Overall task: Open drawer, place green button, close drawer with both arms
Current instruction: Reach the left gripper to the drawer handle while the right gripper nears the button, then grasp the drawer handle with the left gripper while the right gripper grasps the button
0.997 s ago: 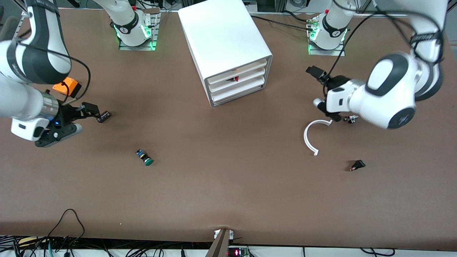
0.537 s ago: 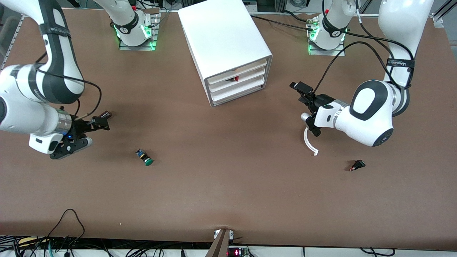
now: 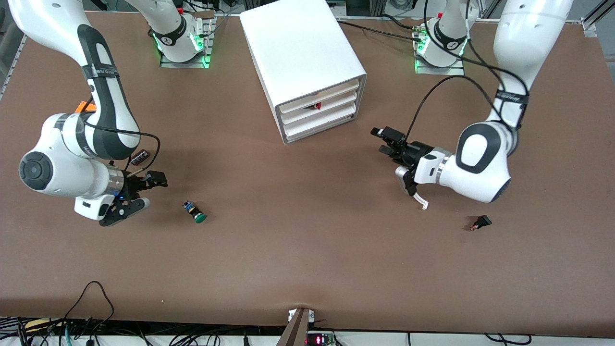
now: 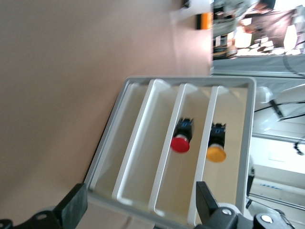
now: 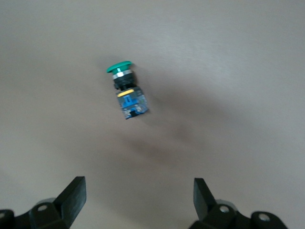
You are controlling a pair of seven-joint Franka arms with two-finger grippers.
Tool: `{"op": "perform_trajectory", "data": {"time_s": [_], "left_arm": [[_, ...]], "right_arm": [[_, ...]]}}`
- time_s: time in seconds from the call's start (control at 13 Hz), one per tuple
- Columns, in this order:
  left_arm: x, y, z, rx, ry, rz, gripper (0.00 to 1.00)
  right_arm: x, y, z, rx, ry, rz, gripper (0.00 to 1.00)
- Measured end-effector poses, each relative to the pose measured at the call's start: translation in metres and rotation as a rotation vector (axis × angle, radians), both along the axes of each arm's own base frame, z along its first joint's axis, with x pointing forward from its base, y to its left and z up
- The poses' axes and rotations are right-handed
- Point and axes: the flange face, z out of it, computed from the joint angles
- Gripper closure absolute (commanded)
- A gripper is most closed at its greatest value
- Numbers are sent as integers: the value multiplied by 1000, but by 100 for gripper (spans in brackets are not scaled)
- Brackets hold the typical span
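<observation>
Arms high over table, both claws spread: right gripper (image 3: 144,190) beside button (image 3: 194,212), left gripper (image 3: 387,142) facing cabinet (image 3: 307,62). Drawer (image 3: 319,126) shut. White arc (image 3: 422,202) under left wrist.

White cabinet (image 3: 302,57), brown table (image 3: 307,259), green-capped button (image 3: 194,212) with black body and blue-yellow band.

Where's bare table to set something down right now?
Widest bare stretch: between the green button and the small black part, running toward the front camera. Crowded: around the right hand near the button, and the left hand facing the cabinet.
</observation>
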Motion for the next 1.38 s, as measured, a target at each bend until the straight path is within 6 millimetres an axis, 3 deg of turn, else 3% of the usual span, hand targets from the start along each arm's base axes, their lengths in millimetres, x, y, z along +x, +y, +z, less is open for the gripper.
{"op": "perform_trajectory", "data": {"time_s": [0.31,0.46,0.69,1.0,1.07,1.23,1.38], "left_arm": [[-12,-11,-40,-89,-35,-35,3],[-29,-18,-69,-124,-27,-42,9],[-59,-48,-113,-226,38,7,11],[-89,-84,-130,-283,45,6,12],[-98,-90,-136,-301,34,8,17],[-119,-100,-151,-330,20,-3,55],[-126,-104,-155,-338,17,-10,82]], "right_arm": [[7,5,-31,33,-40,57,0],[11,14,-45,32,-74,112,0],[14,32,-60,29,-122,178,0],[14,47,-71,30,-144,253,0],[15,47,-73,29,-147,254,0],[15,46,-79,24,-158,252,0],[16,44,-86,20,-161,249,0]]}}
